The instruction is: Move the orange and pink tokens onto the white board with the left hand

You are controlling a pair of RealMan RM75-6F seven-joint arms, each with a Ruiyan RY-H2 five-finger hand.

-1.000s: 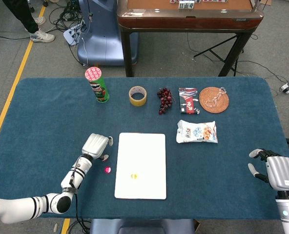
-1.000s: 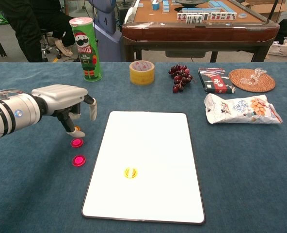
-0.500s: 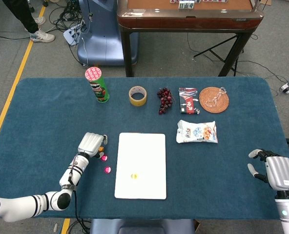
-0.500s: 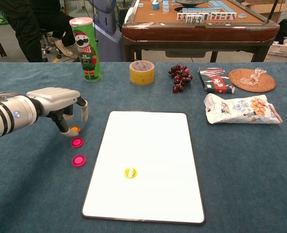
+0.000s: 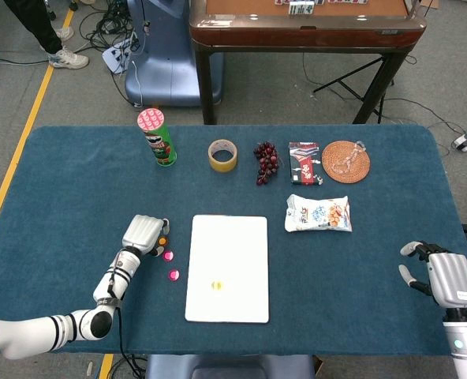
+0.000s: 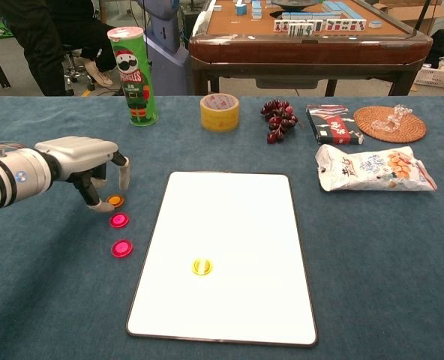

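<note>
Hovering beside the orange token (image 6: 115,200), the left hand (image 6: 87,161) has its fingers curled down and apart, holding nothing, seemingly lining up a pinch. Both pink tokens (image 6: 119,220) lie just off the white board's (image 6: 229,225) left edge.

High head view, lower chest view

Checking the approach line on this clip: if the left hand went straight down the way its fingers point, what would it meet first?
Probably the orange token: the left hand hovers with its fingers pointing down beside it, though depth is hard to judge.
</note>
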